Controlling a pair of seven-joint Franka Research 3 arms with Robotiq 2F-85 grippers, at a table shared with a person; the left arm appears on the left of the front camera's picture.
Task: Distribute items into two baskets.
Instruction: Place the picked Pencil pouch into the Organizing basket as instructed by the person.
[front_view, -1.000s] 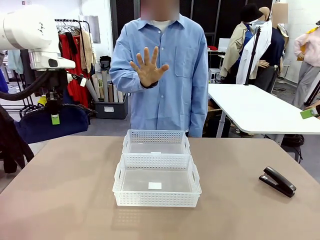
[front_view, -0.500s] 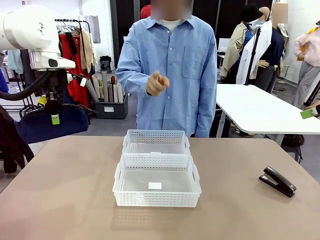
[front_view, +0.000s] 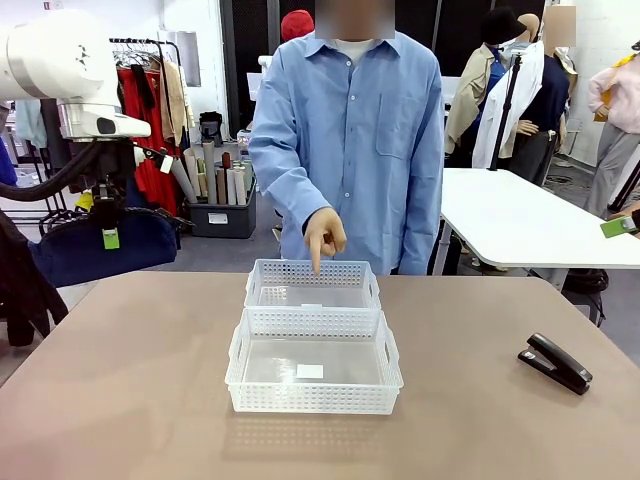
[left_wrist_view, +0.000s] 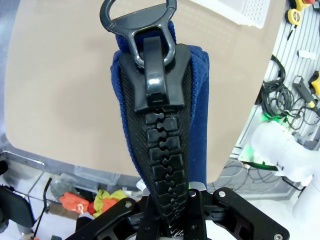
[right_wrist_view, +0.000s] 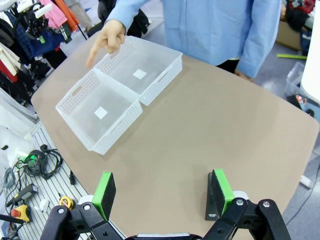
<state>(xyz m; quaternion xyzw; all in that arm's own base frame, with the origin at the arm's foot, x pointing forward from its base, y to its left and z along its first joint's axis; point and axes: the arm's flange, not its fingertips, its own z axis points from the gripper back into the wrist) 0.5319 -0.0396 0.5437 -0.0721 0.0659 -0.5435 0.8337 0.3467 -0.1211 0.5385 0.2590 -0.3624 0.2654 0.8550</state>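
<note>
The person's hand (front_view: 324, 236), open-palmed before, is now pointing into the white perforated plastic basket (front_view: 312, 268) beneath it, likely directing the navy fabric zip pouch (left_wrist_view: 160, 125) the left gripper (left_wrist_view: 172, 205) is clamping.

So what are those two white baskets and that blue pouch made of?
The baskets look like glossy white moulded plastic: thin perforated walls, slightly see-through. The pouch seems soft navy fleecy fabric, its edge fuzzy, with a chunky black plastic-looking zip.
</note>
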